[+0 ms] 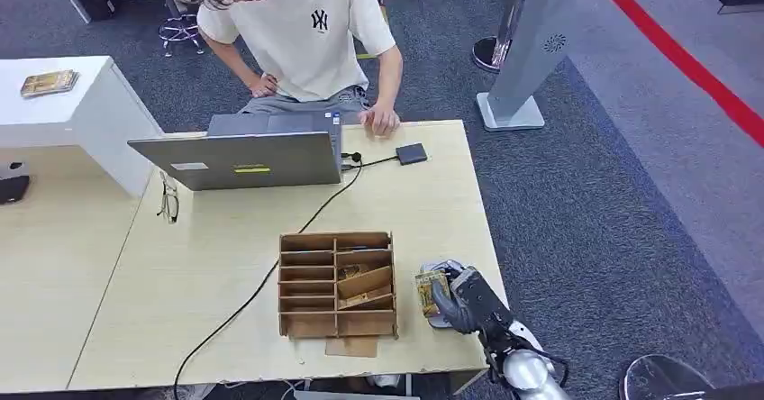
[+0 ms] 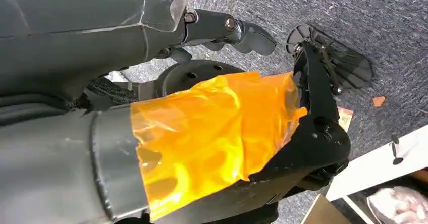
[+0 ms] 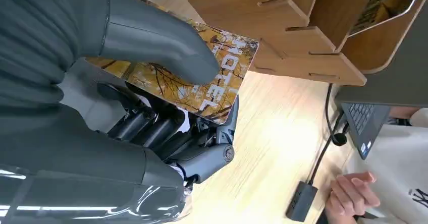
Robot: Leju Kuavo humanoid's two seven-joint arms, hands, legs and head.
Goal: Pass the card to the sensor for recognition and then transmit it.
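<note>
A: Right hand (image 1: 461, 299) state?
B: Gripping the card (image 3: 202, 77), thumb on top, fingers (image 3: 151, 128) under it. "HOTEL" printed on the face, autumn-tree art.
A: Location?
B: Over the desk (image 1: 225, 265) edge, wooden organizer (image 1: 337, 283) just beside the hand.
A: Left hand (image 2: 222, 27)?
B: Hanging over carpet, holds nothing; it's open.

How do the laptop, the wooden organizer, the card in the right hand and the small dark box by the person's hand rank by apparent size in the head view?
1. Laptop
2. Wooden organizer
3. Card and small dark box: too alike to rank; the right hand partly covers the card.
</note>
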